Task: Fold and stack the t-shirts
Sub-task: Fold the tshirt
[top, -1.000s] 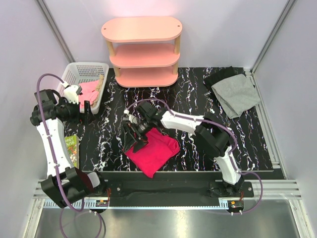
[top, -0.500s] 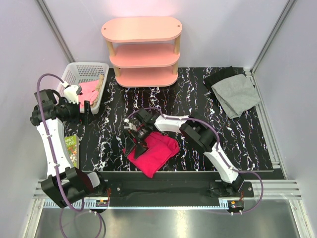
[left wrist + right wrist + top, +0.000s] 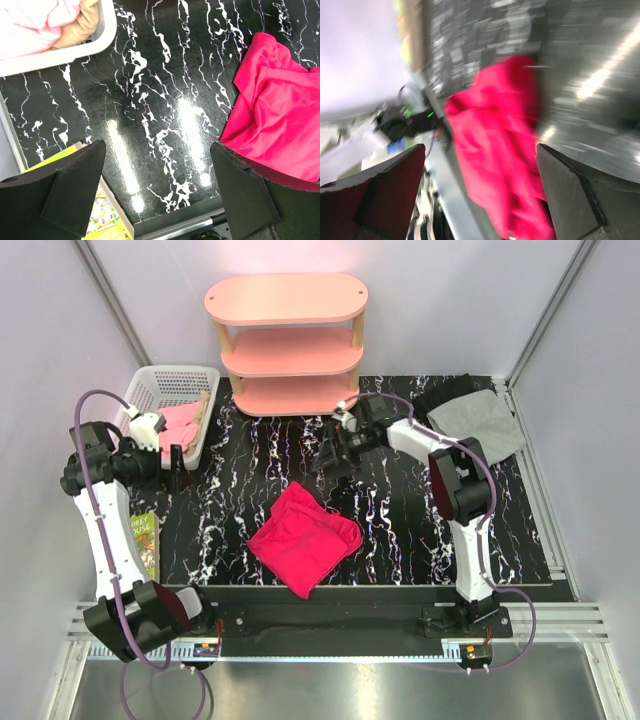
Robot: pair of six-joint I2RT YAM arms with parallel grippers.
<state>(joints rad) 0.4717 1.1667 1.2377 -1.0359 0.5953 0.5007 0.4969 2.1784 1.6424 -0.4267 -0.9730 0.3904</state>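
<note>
Black marbled tabletop [image 3: 400, 520], walled booth. Red shirt [image 3: 305, 540] roughly folded, front centre; grey shirt [image 3: 480, 428] crumpled, far right corner. Right gripper [image 3: 333, 458] wide, empty, near shelf [image 3: 290, 350]; left gripper [image 3: 175, 465] wide, empty, by basket [image 3: 175, 372]. Next likely: pinch red edge, flatten before folding.

Centre: red t-shirt [image 3: 305, 545] — back right: grey t-shirt [image 3: 488, 422].
</note>
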